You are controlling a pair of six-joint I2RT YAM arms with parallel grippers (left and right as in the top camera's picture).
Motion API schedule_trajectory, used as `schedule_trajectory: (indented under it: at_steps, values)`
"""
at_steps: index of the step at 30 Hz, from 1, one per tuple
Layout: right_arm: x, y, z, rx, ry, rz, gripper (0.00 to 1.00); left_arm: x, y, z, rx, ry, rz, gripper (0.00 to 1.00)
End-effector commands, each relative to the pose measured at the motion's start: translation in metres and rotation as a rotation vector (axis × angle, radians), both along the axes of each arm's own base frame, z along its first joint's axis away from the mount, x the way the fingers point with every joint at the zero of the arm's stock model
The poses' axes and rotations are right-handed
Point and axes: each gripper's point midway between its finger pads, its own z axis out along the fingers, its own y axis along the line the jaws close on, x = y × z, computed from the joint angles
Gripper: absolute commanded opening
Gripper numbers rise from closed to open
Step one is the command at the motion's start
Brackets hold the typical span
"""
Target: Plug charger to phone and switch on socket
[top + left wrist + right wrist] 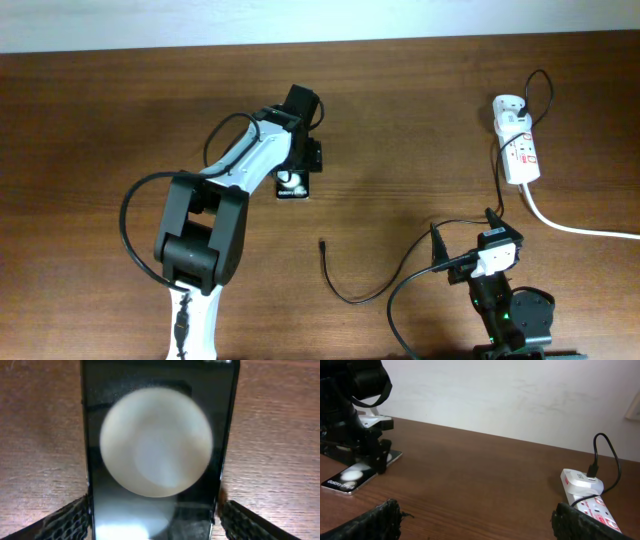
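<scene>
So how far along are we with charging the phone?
Done: the adapter sits in the socket. In hand: left fingers flank the phone. Left: the charger tip lies loose on the table, right fingers open and empty; plugging and switching remain.

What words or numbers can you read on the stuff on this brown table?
Only one word here can be read for sure.
On the small black glossy rectangular phone: tiny white text at its near end, starting with "Galaxy".
On the white elongated power strip: red markings, too small to read.
</scene>
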Motion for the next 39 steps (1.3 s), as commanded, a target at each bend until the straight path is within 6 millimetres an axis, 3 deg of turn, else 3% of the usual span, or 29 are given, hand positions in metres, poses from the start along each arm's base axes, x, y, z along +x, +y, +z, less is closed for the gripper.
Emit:
schedule_trajectory:
  at_steps: [1,4,25,28,33,36,39]
  values:
    - [-0.0002,-0.0004,-0.0022,0.004,0.004,-0.003,0.99,-0.0377,0.0167,-0.0547,0.012,0.191,0.11,0.93]
    - [-0.0002,-0.0004,-0.0022,0.004,0.004,-0.003,0.99,-0.034,0.025,-0.0547,0.01,0.189,0.125,0.99]
    - [-0.0002,-0.0004,-0.0022,0.004,0.004,-0.003,0.99,-0.0378,0.0203,-0.0554,0.031,0.196,-0.033,1.0]
    - [-0.0002,-0.0004,-0.0022,0.004,0.004,-0.003,0.99,-0.037,0.02,-0.0554,0.03,0.192,-0.033,0.96]
    - [-0.0002,-0.0004,-0.0022,0.004,0.004,-0.003,0.99,-0.0343,0.0189,-0.0553,0.025,0.181,-0.033,1.0]
    - [-0.0002,-0.0004,-0.0022,0.004,0.004,-0.003,0.99,-0.0327,0.0184,-0.0553,0.023,0.175,-0.034,1.0]
    - [-0.0002,-0.0004,-0.0022,0.004,0.004,-0.003,0.99,-0.0329,0.0183,-0.0553,0.023,0.176,-0.033,0.91]
